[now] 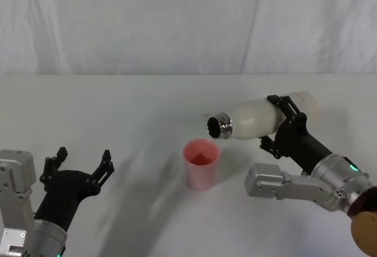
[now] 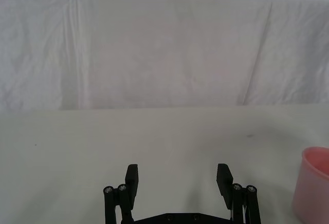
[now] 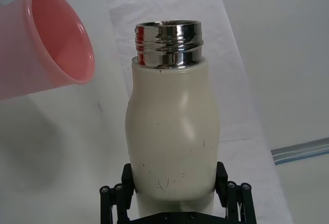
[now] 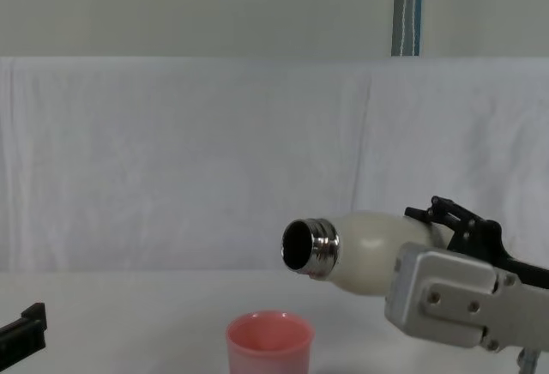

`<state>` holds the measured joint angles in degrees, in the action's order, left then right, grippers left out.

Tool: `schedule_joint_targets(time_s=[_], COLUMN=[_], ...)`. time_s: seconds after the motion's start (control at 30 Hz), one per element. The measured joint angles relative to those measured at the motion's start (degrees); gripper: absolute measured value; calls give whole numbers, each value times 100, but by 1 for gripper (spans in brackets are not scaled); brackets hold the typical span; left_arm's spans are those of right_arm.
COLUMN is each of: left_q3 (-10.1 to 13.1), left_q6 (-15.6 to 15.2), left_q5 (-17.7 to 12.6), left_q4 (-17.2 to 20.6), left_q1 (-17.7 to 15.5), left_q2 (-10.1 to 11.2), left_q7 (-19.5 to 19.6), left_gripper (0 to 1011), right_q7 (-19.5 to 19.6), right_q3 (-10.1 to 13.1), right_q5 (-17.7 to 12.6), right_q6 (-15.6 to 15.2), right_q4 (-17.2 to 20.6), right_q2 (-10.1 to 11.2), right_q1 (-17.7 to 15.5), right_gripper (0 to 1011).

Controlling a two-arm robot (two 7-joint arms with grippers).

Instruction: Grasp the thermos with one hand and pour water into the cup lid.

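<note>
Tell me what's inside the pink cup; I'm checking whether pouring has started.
The cup lid shows only its pink inner wall and bottom; no stream falls from the thermos mouth above it. Clear water cannot be ruled out.

Head view looks down; chest view low, level; both share cup lid (image 1: 201, 164), thermos (image 1: 259, 117).

A big white table (image 1: 118, 109) holds the things. It is not covered with a cloth. A small pink cup lid (image 1: 201, 164) stands right way up on it, near the middle, with its open mouth at the top. The cup lid makes a soft grey shadow on the table. A white sheet (image 1: 177, 21) hangs behind the table's far edge
</note>
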<state>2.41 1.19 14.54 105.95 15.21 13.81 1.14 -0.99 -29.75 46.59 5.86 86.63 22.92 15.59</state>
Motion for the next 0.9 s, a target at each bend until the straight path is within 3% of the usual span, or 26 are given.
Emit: schedule_joint_targets(time_s=[0.9], left_q3=[0], left_q6=[0], left_q5=[0], left_q4=[0], left_q1=[0], left_q2=[0], left_q7=[0], left_gripper=[1001], right_q7=[364], right_q3=[-266], right_q5=[474], right_q6=[-90], right_q4=[-391], right_q2=[-18], right_q1=[267], right_gripper=[952])
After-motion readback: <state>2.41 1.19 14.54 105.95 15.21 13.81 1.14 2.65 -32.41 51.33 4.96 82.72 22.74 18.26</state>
